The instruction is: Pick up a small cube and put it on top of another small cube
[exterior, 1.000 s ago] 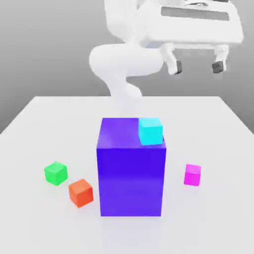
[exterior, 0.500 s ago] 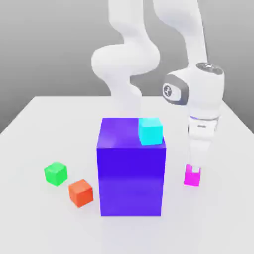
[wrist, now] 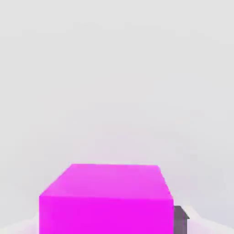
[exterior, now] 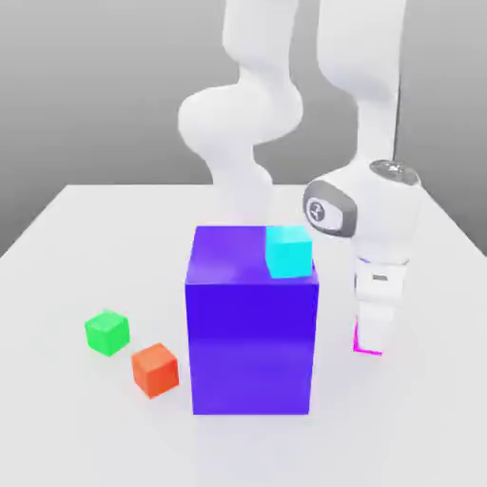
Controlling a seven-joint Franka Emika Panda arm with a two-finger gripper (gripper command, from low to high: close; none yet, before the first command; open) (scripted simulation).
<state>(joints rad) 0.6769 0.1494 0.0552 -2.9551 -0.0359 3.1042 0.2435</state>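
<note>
Going left to right in the exterior view: green cube [exterior: 107, 332] sitting on the table [exterior: 86, 238], orange-red cube [exterior: 155, 369] beside it, purple block [exterior: 252, 323] carrying a cyan cube [exterior: 288, 251]. On the right, gripper [exterior: 371, 344] is sitting down over the magenta cube [exterior: 360, 346], fingers apparently pinching it. Grasp step underway; next calls for lifting clear and carrying across the block to the green cube.

purple block [exterior: 252, 338] upright mid-table | cyan cube [exterior: 288, 251] on its top, near right corner | orange-red cube [exterior: 155, 369] beside block | white table [exterior: 86, 238]
</note>
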